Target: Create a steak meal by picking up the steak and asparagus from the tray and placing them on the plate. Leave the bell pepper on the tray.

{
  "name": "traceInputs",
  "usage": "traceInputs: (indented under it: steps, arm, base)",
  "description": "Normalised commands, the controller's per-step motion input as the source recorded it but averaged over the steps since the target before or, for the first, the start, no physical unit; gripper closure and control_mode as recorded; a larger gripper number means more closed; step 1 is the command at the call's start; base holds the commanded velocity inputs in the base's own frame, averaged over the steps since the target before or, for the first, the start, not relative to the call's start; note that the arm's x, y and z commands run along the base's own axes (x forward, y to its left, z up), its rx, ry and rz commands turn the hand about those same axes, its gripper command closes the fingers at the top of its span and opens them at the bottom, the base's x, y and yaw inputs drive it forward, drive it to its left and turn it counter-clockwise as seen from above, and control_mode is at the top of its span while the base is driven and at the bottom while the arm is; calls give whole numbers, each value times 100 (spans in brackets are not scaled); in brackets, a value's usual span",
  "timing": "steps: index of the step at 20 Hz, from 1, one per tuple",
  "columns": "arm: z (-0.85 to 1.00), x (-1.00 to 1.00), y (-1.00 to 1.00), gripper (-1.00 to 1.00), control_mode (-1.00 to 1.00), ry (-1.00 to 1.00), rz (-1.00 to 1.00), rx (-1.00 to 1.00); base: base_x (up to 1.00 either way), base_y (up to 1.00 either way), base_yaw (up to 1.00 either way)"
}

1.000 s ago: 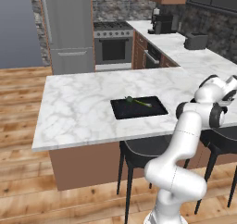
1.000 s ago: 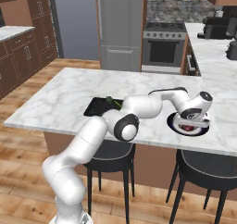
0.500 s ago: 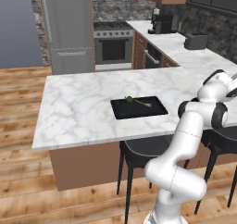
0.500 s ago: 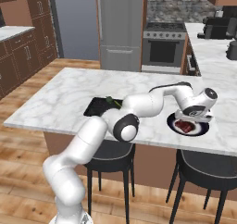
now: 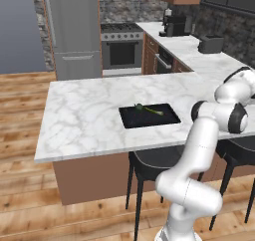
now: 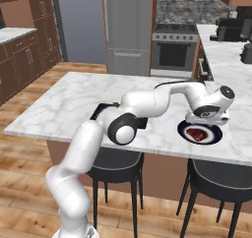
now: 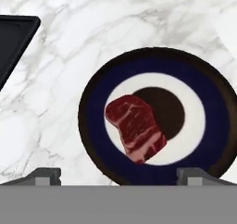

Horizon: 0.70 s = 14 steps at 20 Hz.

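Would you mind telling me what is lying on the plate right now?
The steak lies on the plate, across its white centre beside a dark round patch, with nothing else on it. The plate surface under the steak is hidden.

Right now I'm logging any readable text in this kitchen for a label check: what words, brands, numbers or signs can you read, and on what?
None: no readable text anywhere.
The plate, the steak and the tray are unmarked.
The fridge, the oven and the coffee machine show no legible label or brand at this size.
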Motion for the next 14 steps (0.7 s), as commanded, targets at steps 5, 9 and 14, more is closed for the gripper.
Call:
traceInputs:
  steps: [5, 9, 14]
  arm:
    - [59, -71, 99, -100, -100, -8, 0, -19]
    - [36, -39, 100, -100, -100, -6, 0, -21]
    - [15, -4, 100, -100, -100, 0, 0, -17]
  base:
    - [0, 0, 0]
    - [0, 0, 0]
    - [0, 0, 0]
